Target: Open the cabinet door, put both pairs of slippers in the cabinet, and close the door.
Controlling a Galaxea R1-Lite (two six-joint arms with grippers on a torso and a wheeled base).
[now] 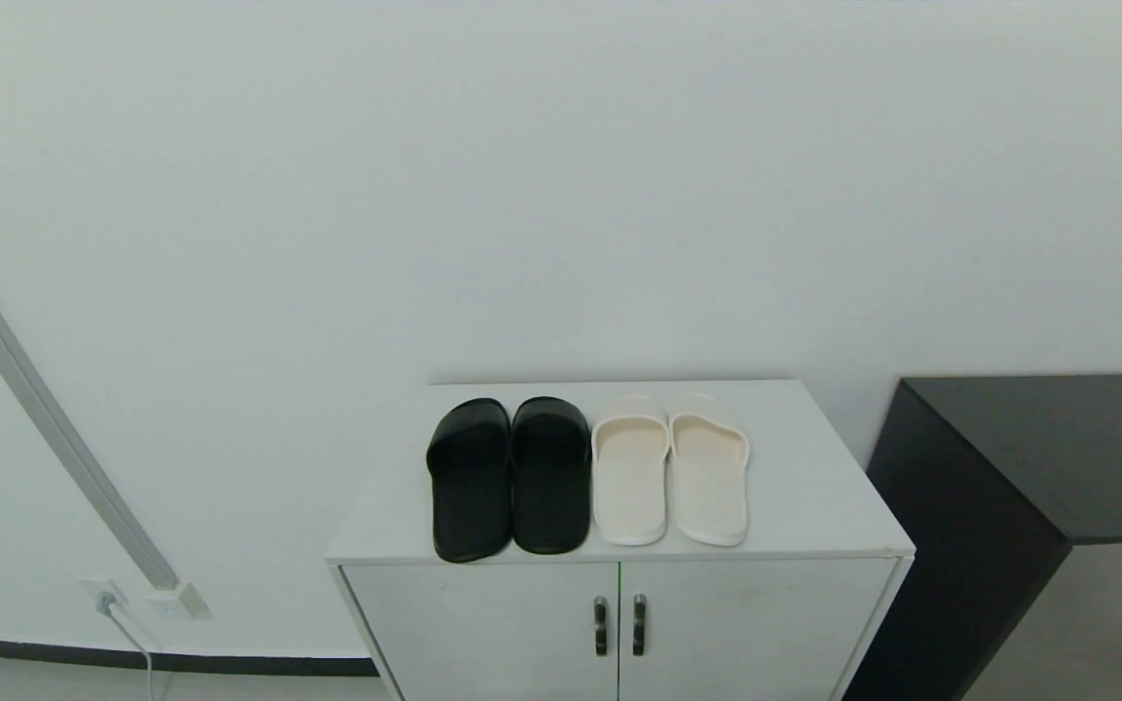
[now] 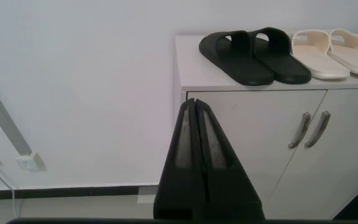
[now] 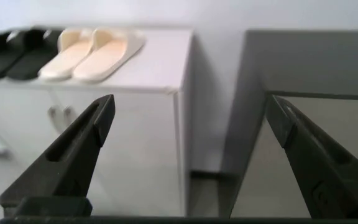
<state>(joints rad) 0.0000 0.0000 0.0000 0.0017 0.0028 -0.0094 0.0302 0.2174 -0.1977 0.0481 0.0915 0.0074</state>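
Both pairs sit on the cabinet top (image 1: 814, 487), toes toward the wall and heels at the near edge. The black slippers (image 1: 549, 477) are on the left and the cream slippers (image 1: 631, 477) touch them on the right. Lined up side by side and square to the edge, each pair looks set out to be lifted from the front.

Below them the white cabinet (image 1: 376, 594) has both doors shut. Its two dark bar handles (image 1: 601, 625) stand upright, close together on either side of the centre seam. The task has probably not begun, and a door has to be opened first.

The left gripper (image 2: 195, 102) hangs near the cabinet's left front corner with its fingers pressed together and holding nothing. The right gripper (image 3: 189, 102) is off the cabinet's right side with its fingers spread wide, also empty. That probably makes it the readier one for a handle.

The cabinet stands against a plain pale wall (image 1: 561, 195). A dark unit (image 1: 970, 545) is just beside it on the right. To the left, a grey conduit (image 1: 35, 399) slants down the wall to a socket (image 1: 101, 591) with a cable plugged in, above a black skirting strip (image 1: 132, 660).
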